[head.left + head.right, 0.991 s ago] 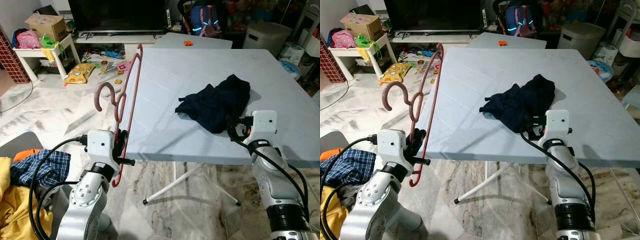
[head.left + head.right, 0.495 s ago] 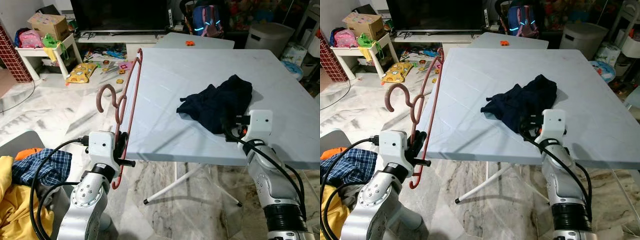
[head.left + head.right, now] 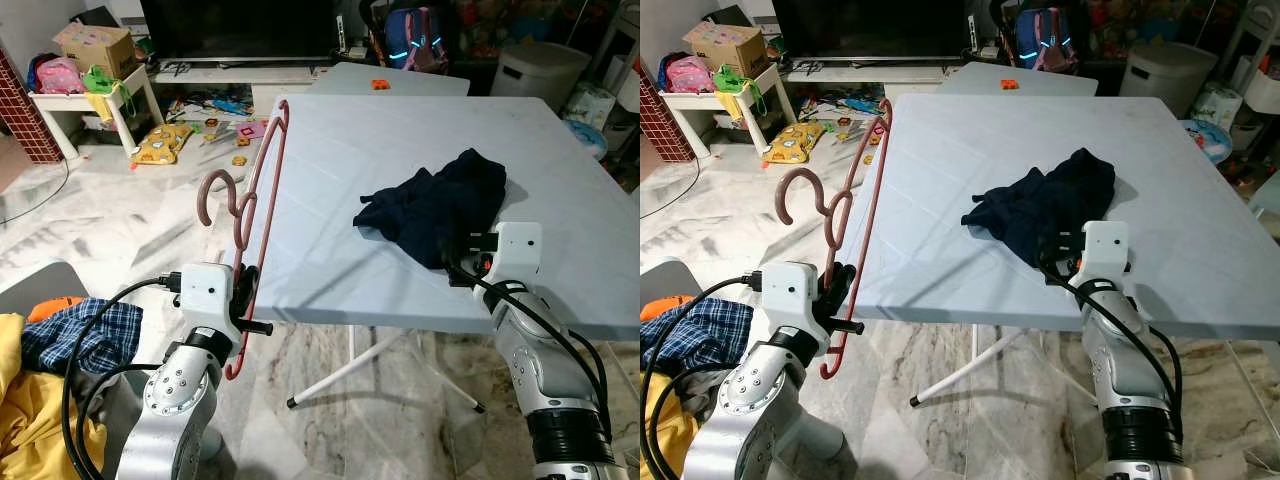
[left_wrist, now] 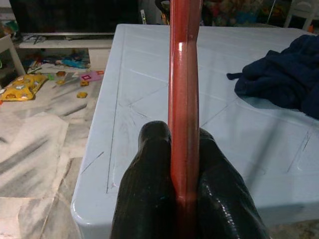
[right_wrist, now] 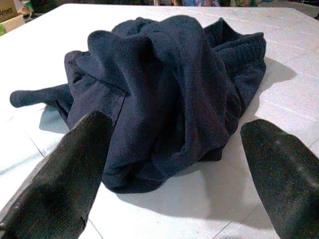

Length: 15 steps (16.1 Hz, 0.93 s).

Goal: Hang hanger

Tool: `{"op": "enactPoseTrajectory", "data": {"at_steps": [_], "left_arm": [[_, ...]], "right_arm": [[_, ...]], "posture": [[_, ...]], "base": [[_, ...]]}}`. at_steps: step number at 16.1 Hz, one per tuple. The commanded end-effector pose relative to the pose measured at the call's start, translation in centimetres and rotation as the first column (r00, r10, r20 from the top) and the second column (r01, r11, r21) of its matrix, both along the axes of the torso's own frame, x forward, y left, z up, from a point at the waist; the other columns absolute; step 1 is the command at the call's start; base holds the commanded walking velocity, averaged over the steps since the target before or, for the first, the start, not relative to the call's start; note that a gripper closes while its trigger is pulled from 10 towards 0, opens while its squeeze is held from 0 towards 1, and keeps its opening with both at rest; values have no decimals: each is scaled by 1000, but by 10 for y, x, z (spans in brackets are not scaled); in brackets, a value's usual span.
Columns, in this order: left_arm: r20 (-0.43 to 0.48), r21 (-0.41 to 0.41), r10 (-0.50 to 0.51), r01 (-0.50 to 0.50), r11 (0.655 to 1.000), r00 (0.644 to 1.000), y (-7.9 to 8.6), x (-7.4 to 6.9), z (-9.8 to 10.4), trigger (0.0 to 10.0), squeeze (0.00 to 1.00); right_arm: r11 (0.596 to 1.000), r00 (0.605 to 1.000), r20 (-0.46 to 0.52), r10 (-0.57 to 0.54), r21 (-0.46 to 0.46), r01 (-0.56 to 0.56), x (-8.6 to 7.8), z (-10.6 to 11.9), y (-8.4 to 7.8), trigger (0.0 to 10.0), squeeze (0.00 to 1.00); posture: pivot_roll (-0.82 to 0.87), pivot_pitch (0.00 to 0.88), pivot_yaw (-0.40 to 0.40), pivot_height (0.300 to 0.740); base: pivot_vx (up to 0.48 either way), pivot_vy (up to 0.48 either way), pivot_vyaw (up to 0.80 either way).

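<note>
right wrist view: right claw (image 5: 174, 164) spread before dark garment (image 5: 164, 84) (left claw (image 4: 182, 164) clamps hanger (image 4: 184, 74)).

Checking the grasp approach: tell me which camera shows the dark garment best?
The right wrist view: the dark garment lies crumpled between the open right gripper fingers. Both eye views show it smaller; the left wrist view catches one edge.

A glossy, smooth red-brown hanger (image 4: 184, 99), seemingly plastic, is clamped between the matt, finely textured black fingers (image 4: 149, 189) of the left gripper (image 4: 183, 164). Ahead of the right gripper (image 5: 169, 164), soft matt dark navy cloth (image 5: 164, 84) is crumpled on the smooth pale bench (image 3: 330, 160).
</note>
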<state>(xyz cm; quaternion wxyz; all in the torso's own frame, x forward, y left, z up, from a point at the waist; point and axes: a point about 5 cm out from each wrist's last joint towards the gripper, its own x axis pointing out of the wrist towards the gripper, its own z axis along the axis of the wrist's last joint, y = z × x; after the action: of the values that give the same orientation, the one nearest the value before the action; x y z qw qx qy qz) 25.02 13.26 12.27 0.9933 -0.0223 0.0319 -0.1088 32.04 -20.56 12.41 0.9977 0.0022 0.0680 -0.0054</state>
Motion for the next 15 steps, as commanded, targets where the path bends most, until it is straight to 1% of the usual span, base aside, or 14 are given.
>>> {"op": "enactPoseTrajectory", "data": {"at_steps": [1, 15], "left_arm": [[7, 8, -9, 9, 1000, 1000, -2, 1, 3, 10000, 0], [-1, 11, -31, 31, 999, 1000, -4, 2, 2, 10000, 0]], "right_arm": [[1000, 1000, 17, 1, 18, -1, 2, 7, 0, 10000, 0], [999, 1000, -1, 16, 38, -16, 2, 5, 3, 10000, 0]], "posture": [[-101, 0, 21, 740], [-104, 0, 26, 740]], "base": [[-255, 0, 0], [-271, 0, 0]]}}
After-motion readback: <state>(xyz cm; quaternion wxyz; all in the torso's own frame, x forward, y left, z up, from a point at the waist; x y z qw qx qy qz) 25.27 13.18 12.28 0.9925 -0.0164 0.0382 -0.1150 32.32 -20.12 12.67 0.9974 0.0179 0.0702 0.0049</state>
